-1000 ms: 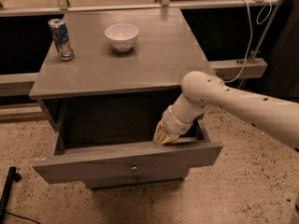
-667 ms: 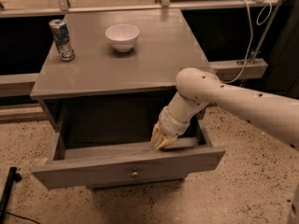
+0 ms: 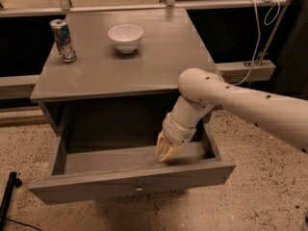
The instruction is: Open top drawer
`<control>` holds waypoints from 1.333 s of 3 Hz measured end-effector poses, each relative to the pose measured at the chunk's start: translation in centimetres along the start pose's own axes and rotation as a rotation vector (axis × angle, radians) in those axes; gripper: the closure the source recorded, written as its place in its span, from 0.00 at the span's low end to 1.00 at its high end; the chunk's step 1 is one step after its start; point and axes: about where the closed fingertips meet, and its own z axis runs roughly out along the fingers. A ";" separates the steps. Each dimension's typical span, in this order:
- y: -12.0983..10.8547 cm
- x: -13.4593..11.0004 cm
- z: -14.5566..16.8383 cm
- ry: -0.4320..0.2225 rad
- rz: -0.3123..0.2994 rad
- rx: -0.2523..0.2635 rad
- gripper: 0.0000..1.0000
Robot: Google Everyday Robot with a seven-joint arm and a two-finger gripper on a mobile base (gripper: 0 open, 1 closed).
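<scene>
The top drawer point(image 3: 130, 179) is a grey wooden drawer pulled well out from under the grey cabinet top point(image 3: 120, 66). Its deep box looks bare inside. A small round metal knob point(image 3: 139, 189) sits at the centre of its front. My gripper point(image 3: 166, 153) reaches down into the drawer box on its right side, with its tan fingertips just behind the drawer front. The white arm point(image 3: 231, 97) comes in from the right over the drawer's right corner.
A silver drink can point(image 3: 63, 40) stands at the back left of the cabinet top. A white bowl point(image 3: 125, 37) sits at the back centre. A white cable point(image 3: 257, 47) hangs at the right. A black object point(image 3: 7, 196) lies on the speckled floor at the lower left.
The drawer has slid further out toward the camera, and my gripper has moved forward with it, staying just behind the drawer front.
</scene>
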 end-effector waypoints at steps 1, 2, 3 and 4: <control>0.0 0.0 0.0 0.000 0.000 0.000 1.00; 1.0 0.3 1.6 -0.030 0.043 0.001 1.00; 1.6 -0.1 1.8 -0.050 0.048 -0.002 1.00; 2.8 -1.3 1.8 -0.109 0.051 -0.019 1.00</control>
